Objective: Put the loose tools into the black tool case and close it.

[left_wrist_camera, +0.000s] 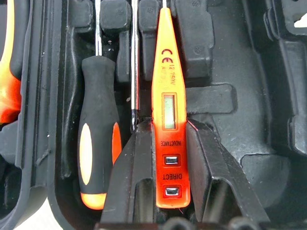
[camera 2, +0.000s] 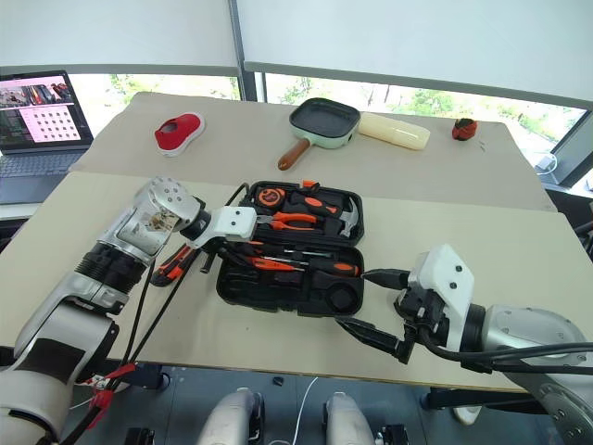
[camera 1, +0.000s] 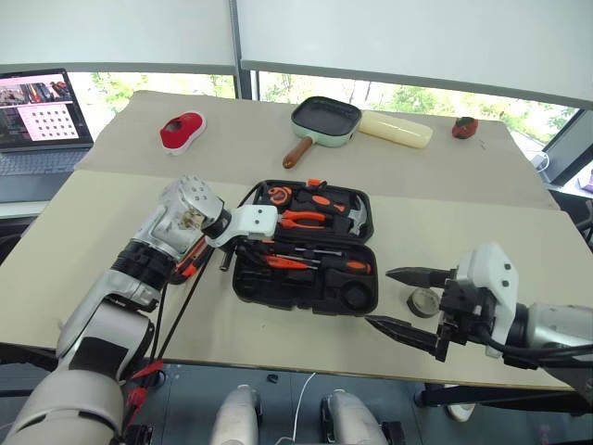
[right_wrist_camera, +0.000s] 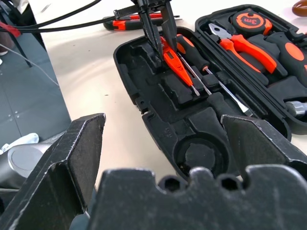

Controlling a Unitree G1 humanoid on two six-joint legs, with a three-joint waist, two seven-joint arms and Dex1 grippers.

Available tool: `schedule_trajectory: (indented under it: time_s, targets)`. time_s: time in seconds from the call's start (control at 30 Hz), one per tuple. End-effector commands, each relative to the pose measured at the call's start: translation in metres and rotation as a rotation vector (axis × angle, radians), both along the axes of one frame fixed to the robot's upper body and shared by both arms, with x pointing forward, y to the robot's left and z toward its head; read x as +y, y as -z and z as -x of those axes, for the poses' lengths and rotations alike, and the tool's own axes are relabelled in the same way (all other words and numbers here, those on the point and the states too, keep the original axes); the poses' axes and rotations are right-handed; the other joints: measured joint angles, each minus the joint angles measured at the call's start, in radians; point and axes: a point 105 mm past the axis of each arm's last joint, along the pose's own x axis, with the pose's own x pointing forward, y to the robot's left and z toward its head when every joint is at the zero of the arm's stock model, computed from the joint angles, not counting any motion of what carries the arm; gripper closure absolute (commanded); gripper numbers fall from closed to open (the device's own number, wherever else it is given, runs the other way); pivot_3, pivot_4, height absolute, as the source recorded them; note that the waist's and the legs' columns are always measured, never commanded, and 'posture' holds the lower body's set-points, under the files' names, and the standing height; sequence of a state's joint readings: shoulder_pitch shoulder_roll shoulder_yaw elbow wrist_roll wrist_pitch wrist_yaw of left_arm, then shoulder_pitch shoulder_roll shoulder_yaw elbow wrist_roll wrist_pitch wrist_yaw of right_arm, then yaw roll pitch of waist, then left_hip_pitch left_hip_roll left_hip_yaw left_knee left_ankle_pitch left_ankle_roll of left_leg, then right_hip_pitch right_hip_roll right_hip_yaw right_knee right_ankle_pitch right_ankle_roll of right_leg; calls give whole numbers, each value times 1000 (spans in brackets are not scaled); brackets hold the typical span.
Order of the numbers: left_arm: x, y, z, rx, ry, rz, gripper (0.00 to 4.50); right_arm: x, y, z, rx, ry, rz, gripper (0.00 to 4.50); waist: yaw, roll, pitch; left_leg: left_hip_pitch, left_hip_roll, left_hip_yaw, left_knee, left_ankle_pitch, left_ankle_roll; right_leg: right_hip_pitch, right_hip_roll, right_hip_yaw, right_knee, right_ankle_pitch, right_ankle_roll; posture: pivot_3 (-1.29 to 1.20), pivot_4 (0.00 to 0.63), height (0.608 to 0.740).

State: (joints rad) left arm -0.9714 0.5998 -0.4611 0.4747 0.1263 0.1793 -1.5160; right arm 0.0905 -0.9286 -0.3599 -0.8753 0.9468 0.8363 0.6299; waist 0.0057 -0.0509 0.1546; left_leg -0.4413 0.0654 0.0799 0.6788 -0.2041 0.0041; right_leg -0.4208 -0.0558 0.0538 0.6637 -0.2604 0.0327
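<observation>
Overhead, you see the open black tool case (camera 1: 306,273) mid-table, your left gripper (camera 1: 248,248) at its near half, tape roll (camera 1: 425,302) beside your wide-open right gripper (camera 1: 400,298). Your left wrist view shows fingers (left_wrist_camera: 128,177) clamping the orange tester screwdriver (left_wrist_camera: 169,110) over its recess. Your right wrist view shows the utility knife (right_wrist_camera: 125,23) outside the case.

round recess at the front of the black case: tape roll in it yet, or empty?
Empty. The round recess of the black textured plastic tool case shows bare black plastic; the small greyish tape roll sits on the table beside the case.
</observation>
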Motion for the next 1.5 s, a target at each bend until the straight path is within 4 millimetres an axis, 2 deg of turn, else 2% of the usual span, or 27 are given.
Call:
schedule_trajectory:
  time_s: [0.03,0.07,0.1,0.17,0.27,0.37,0.5,0.7,0.83,1.07,1.5]
  targets:
    - [5,-10,2,29,-15,14,3574,2,-7,-1,-45,-8,-8,0,0,0,0,0,0,0,0,0,0,0,0,0,0,0,0,0,150,740]
    - [3,-15,4,47,-9,37,3073,1,-7,-1,-44,-7,-8,0,0,0,0,0,0,0,0,0,0,0,0,0,0,0,0,0,150,740]
    - [2,-19,6,61,-7,59,2919,1,-6,-2,-44,-5,-8,0,0,0,0,0,0,0,0,0,0,0,0,0,0,0,0,0,150,740]
    - [1,-26,8,74,-7,87,2064,1,-6,-3,-43,-4,-10,0,-2,0,0,0,0,0,0,0,0,-1,0,0,0,0,0,0,150,740]
    - [1,-37,9,83,-10,129,1142,2,-5,-3,-40,-8,-13,0,-3,0,0,0,0,0,0,0,0,-1,0,0,0,0,0,0,150,740]
    - [0,-51,9,76,-10,200,1142,2,-4,-3,-36,-10,-13,0,-3,0,0,0,0,-1,0,0,0,-1,0,0,0,0,0,0,150,740]
    - [-3,-57,6,47,11,306,1142,3,-3,-4,-36,-13,-13,0,-2,0,0,0,0,-1,0,0,0,0,0,0,0,0,0,0,150,740]
    - [-7,-36,3,22,6,498,2892,5,-3,-4,-31,-15,-17,0,-2,0,0,0,0,-1,0,0,0,0,0,0,0,0,0,0,150,740]
    - [-9,-19,5,-25,-6,576,4461,5,-2,-5,-29,-12,-15,0,-3,0,0,0,0,-1,0,0,0,-1,0,0,0,0,0,0,150,740]
    - [-13,9,11,-48,-62,602,4461,4,-1,-4,-16,-8,-15,0,-1,0,0,0,0,-1,0,0,0,0,0,0,0,0,0,0,150,740]
    - [-17,22,14,-41,-44,565,4461,8,1,-6,-2,-13,-24,0,4,1,0,0,0,0,0,0,0,0,0,0,0,0,1,0,150,740]
